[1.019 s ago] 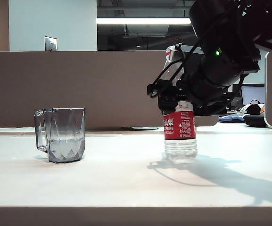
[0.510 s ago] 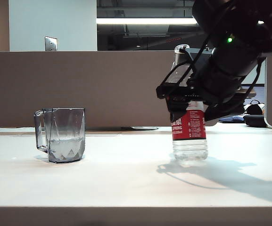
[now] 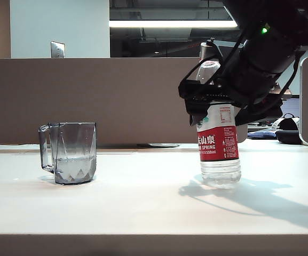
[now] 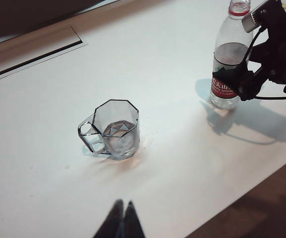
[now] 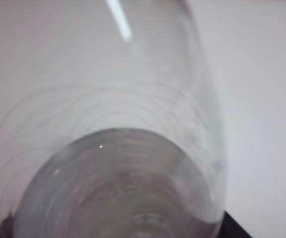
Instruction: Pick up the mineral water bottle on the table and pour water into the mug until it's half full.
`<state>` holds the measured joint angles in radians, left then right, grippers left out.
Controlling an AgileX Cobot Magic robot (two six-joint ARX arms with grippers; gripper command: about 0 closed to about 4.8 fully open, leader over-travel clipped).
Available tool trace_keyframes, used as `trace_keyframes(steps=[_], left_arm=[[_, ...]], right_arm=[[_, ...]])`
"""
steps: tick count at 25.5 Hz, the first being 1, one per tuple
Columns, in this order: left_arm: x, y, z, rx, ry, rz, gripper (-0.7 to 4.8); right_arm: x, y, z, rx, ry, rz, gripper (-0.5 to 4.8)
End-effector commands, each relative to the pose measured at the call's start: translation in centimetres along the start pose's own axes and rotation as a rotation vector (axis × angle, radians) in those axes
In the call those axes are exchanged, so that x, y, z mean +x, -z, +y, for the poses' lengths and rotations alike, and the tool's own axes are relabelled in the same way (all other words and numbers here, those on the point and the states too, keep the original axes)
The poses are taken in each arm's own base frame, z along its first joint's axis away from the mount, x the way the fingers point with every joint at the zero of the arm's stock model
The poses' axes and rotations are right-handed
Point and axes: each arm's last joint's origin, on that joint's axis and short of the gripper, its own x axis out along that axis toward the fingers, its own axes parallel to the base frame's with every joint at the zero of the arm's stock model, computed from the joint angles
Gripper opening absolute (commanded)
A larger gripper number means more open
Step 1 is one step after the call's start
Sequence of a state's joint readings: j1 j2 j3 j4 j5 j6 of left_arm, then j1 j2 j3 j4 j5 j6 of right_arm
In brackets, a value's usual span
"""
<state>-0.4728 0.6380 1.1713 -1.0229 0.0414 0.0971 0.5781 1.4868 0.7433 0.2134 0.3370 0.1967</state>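
The mineral water bottle [image 3: 218,144] stands upright on the table [image 3: 143,202] at the right, its cap off and its red neck ring showing in the left wrist view [image 4: 239,12]. My right gripper [image 3: 213,101] straddles the bottle's upper body above the label, jaws loosened, so it is open. In the right wrist view the clear bottle [image 5: 108,148] fills the frame. The smoky mug [image 3: 68,154] sits at the left with a little water [image 3: 74,169] in its bottom. My left gripper [image 4: 124,203] hovers shut above the table near the mug [image 4: 115,131].
A brown partition [image 3: 116,101] runs behind the table. A long recessed slot [image 4: 33,49] lies in the tabletop beyond the mug. Dark items [image 3: 290,136] sit at the far right. The table's front edge [image 3: 143,234] is close to the camera.
The right gripper carried the bottle to the right, then slid up along it, uncovering the white part of the label while the bottle stayed on the table. Mug and left arm unchanged.
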Motion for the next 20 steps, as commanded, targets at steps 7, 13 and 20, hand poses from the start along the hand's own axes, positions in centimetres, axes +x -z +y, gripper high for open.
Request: trace_keyframes(steps=[7,13,20], left_arm=[[-0.1,-0.1,0.0,0.001,0.006,-0.012,-0.05],[-0.1,-0.1,0.0,0.001,0.007,-0.011,-0.05],[-0.1,-0.1,0.0,0.001,0.007,-0.012,-0.05]], right_arm=[[-0.8,0.4,-0.3,-0.025,0.018,0.074,4.79],[-1.7,-0.2,-0.5,-0.021,0.016,0.062,4.79],[-2.3,-0.1,-0.7,-0.036,0.016,0.097,4.79]])
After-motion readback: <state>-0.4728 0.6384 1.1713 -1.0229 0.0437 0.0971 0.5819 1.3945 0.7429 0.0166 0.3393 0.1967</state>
